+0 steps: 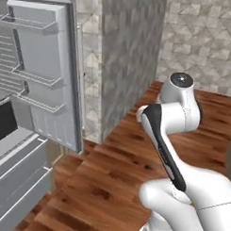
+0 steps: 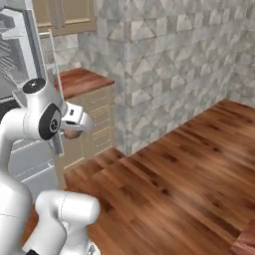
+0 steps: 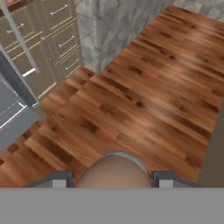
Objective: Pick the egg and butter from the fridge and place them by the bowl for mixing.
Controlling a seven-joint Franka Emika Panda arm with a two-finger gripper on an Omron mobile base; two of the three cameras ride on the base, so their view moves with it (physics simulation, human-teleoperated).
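Note:
A brown egg [image 3: 114, 169] sits between my two fingertips in the hand view, and my gripper [image 3: 114, 179] is shut on it, held above the wooden floor. In the right base view the egg [image 2: 71, 133] shows as a small brown lump under the white hand, in front of the counter drawers. The fridge [image 1: 41, 72] stands at the left with its door swung open, white wire-railed bins on the inside; its edge also shows in the fridge [image 2: 15, 50] corner of the right base view. The butter and the bowl are out of view.
A grey stone-tiled pillar [image 1: 129, 56] stands right of the fridge door. A wood-topped counter [image 2: 82, 79] with pale drawers [image 3: 61, 39] lies beside it. Open wooden floor [image 2: 174, 169] stretches to the right.

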